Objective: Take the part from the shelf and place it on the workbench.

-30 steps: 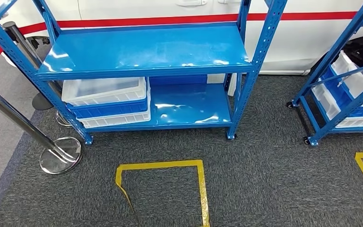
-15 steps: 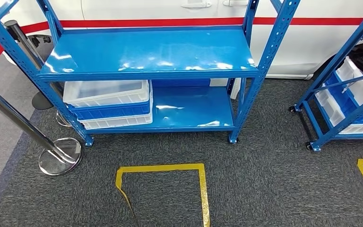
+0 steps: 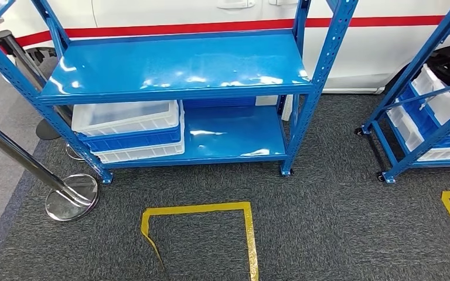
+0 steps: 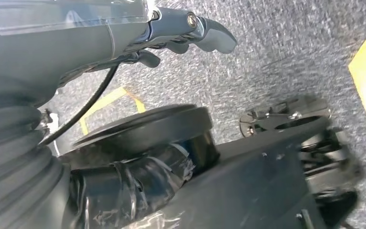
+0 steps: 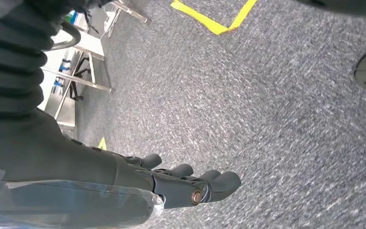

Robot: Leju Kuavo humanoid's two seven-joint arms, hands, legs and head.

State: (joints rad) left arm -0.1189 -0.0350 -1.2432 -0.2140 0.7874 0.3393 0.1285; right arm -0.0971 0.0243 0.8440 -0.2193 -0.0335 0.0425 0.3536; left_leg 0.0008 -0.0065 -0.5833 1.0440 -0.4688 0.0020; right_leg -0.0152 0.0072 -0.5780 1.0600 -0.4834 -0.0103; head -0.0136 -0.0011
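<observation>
A blue metal shelf point(image 3: 176, 61) stands ahead of me in the head view, its upper board bare and glossy. On its lower board, at the left, a translucent white bin point(image 3: 126, 116) sits stacked on a blue bin point(image 3: 135, 139) and another white bin point(image 3: 143, 152). My left hand point(image 4: 186, 28) hangs beside my body over the carpet, fingers loose, holding nothing. My right hand point(image 5: 190, 183) also hangs low, fingers stretched and apart, with nothing in them.
A second blue shelf point(image 3: 422, 111) with white bins point(image 3: 439, 99) stands at the right. A chrome stanchion point(image 3: 70, 196) stands at the left. Yellow tape point(image 3: 199, 208) marks a square on the grey carpet. A white vehicle point(image 3: 363, 41) stands behind the shelves. Metal table legs point(image 5: 83, 67) stand behind me.
The whole head view swayed slightly right and then back left, so the camera moved. The shelf and bins kept their places.
</observation>
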